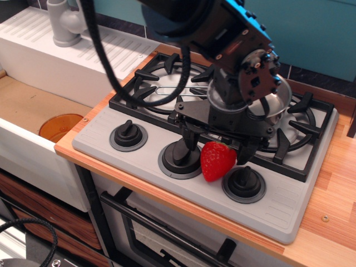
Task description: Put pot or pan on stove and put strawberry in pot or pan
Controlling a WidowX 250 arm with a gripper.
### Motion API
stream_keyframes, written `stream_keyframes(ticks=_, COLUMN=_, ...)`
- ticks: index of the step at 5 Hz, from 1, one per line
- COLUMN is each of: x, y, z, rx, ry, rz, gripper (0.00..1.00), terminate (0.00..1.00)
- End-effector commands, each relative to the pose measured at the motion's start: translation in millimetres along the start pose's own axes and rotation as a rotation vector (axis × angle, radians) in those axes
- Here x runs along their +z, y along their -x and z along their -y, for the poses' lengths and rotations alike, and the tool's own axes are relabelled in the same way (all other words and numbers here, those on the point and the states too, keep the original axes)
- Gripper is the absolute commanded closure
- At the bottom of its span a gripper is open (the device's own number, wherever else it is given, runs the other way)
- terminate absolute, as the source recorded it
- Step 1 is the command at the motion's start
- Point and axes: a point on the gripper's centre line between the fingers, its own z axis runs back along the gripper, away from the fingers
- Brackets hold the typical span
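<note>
The gripper [217,149] hangs low over the front of the stove [289,206], its two dark fingers [189,146] spread wide apart. The strawberry [216,160] sits directly beneath it, between the fingers, resting on the grey panel with its tip pointing down toward the front edge; whether either finger touches it is hard to tell from this angle. Just behind the gripper, the pot [275,105] stands on the right burner grate [303,125], largely hidden by the black wrist, and its thin wire handle [167,90] reaches over the burner to the gripper's left. A knob [180,154] lies beside the left finger, another knob [243,181] beside the right. The wooden tabletop [336,183] runs along the stove.
</note>
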Motion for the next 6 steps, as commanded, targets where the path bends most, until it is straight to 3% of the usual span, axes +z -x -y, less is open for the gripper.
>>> stream_keyframes(ticks=1, x=-8, y=-4, z=2, rx=0.034, ry=0.046, rz=0.038, gripper=0.0, terminate=0.0)
stream_keyframes(ticks=3, x=-15, y=0, z=9, rx=0.056, ry=0.058, rz=0.037, gripper=0.0, terminate=0.0)
stream_keyframes(ticks=4, x=-17, y=1, z=11, rx=0.066, ry=0.06, rz=0.024, gripper=1.0, terminate=0.0)
stream_keyframes(ticks=6, x=-7, y=-1, z=16, rx=0.081, ry=0.047, rz=0.005, gripper=1.0, terminate=0.0)
